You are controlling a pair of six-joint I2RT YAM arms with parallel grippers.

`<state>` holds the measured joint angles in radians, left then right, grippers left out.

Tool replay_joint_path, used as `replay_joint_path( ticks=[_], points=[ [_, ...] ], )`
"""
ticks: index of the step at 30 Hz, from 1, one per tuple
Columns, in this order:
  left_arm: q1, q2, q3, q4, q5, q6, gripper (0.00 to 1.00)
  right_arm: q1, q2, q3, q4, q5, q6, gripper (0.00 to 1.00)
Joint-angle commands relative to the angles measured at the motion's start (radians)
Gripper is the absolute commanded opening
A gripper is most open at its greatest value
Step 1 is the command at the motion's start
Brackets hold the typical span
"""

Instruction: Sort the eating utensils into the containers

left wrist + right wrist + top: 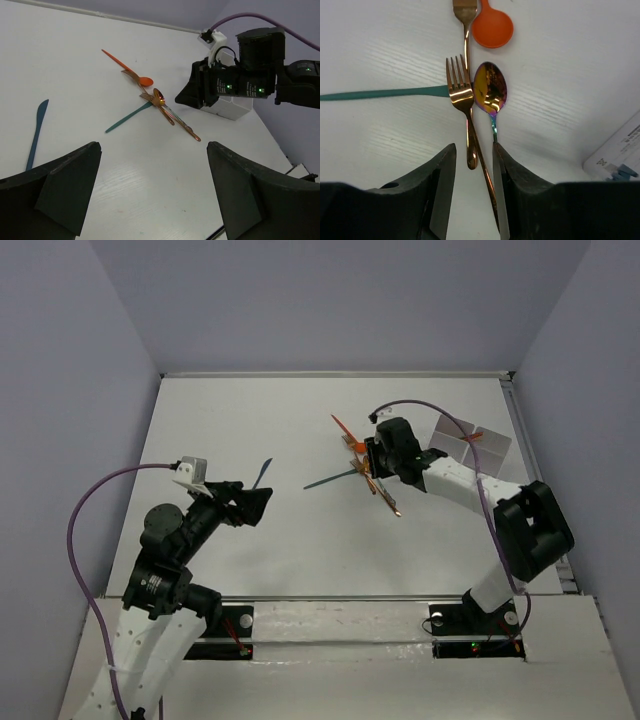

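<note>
Right gripper [473, 147] low over the utensil pile, jaws parted a little and straddling two copper handles; gap wider than the handles, nothing clamped.
Copper fork [460, 92]: tines point away from the gripper, handle runs straight back between the fingers.
Iridescent spoon [490, 90] just beside the fork head on the right, same long axis.
Orange spoon [492, 27] bowl and a second copper fork [465, 10] lie just beyond.
Teal utensil [380, 93] lies crosswise, its end hidden at the fork head.
In top view the pile runs diagonally, far-left to near-right.
Tray [490, 448] sits beyond the right arm, apart from the pile.
Blue knife [36, 135] alone near the left gripper [153, 150]; those jaws wide apart, empty.
</note>
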<state>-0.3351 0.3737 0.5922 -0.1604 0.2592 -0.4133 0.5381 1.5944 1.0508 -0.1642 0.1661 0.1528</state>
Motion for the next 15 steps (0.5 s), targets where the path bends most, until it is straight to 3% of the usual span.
replay_joint_path(
  ticks=[1,8,15],
  points=[
    [0.01,0.01,0.027,0.056,0.02,0.005,0.99,0.04,0.1,0.11,-0.13,-0.004,-0.021,0.42],
    [0.01,0.013,0.026,0.056,0.023,0.005,0.99,0.049,0.245,0.213,-0.185,0.03,-0.027,0.43],
    [0.01,0.01,0.027,0.056,0.023,0.007,0.99,0.049,0.315,0.258,-0.187,0.072,-0.035,0.36]
  ],
)
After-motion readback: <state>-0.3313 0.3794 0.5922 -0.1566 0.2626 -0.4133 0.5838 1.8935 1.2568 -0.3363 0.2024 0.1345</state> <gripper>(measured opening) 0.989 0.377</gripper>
